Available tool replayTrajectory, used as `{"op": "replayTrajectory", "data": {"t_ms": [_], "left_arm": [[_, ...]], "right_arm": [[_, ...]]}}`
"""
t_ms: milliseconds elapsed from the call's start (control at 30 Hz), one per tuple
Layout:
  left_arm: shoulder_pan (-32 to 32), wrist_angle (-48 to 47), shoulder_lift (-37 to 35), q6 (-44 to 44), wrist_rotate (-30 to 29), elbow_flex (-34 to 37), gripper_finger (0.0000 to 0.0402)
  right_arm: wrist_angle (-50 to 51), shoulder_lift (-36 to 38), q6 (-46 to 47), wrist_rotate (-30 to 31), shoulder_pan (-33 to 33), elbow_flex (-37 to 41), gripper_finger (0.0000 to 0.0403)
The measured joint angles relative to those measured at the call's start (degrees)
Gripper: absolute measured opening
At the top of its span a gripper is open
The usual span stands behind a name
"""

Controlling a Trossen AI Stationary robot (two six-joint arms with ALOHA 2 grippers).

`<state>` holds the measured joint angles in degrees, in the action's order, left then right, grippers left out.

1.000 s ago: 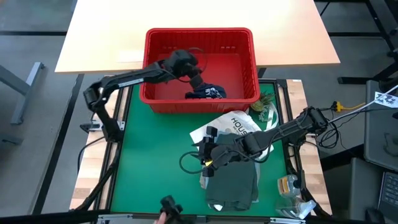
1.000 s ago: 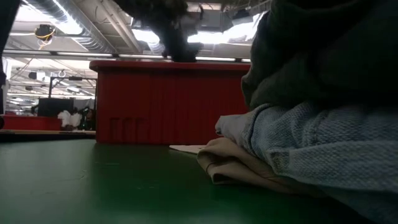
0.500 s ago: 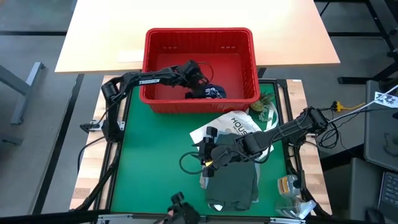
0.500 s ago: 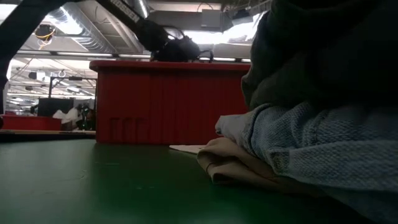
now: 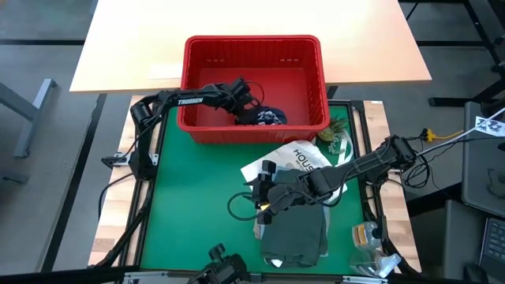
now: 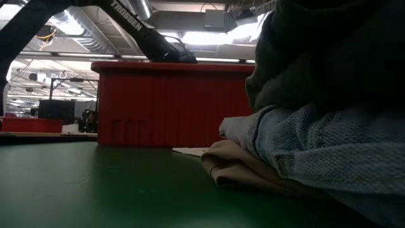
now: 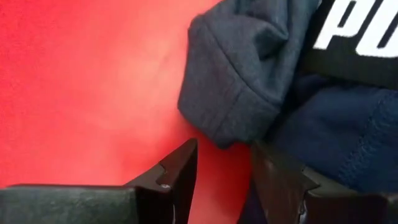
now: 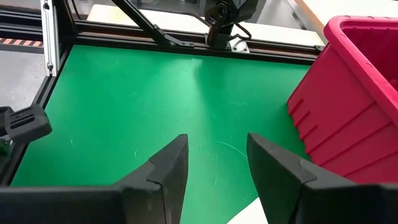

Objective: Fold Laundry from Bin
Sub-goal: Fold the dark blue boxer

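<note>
A green surface [image 5: 197, 221] fronts the red bin [image 5: 254, 49]; ceiling ducts show in the room beyond. In the bin lie navy shorts [image 5: 264, 118]. The left end effector [image 7: 224, 171] is down beside them, parted, gripping nothing. The right end effector [image 8: 214, 165] hovers open, empty, over folded laundry [image 5: 296, 233] near the bin.

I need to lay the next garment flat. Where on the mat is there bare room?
The green mat is bare on its left half, between the red bin and the near edge. The right half is crowded: tote bag, folded stack, right pincer.
</note>
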<state>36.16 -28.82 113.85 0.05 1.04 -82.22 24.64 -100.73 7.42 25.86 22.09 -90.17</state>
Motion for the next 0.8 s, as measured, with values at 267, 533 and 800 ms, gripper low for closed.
{"op": "replayTrajectory", "data": {"t_ms": [267, 533, 800], "left_arm": [[-0.1, 2.1, 4.6, 0.0, 0.4, 0.5, 0.0144], [0.0, 3.2, 6.5, 0.5, 0.4, 0.3, 0.0144], [0.0, 3.4, 6.6, 0.5, 0.5, 0.4, 0.0142]], "right_arm": [[0.2, 0.0, 0.0, 0.0, 0.0, 0.0, 0.0166], [0.8, 0.0, 0.0, 0.0, 0.0, 0.0, 0.0166], [0.9, 0.0, 0.0, 0.0, 0.0, 0.0, 0.0166]]}}
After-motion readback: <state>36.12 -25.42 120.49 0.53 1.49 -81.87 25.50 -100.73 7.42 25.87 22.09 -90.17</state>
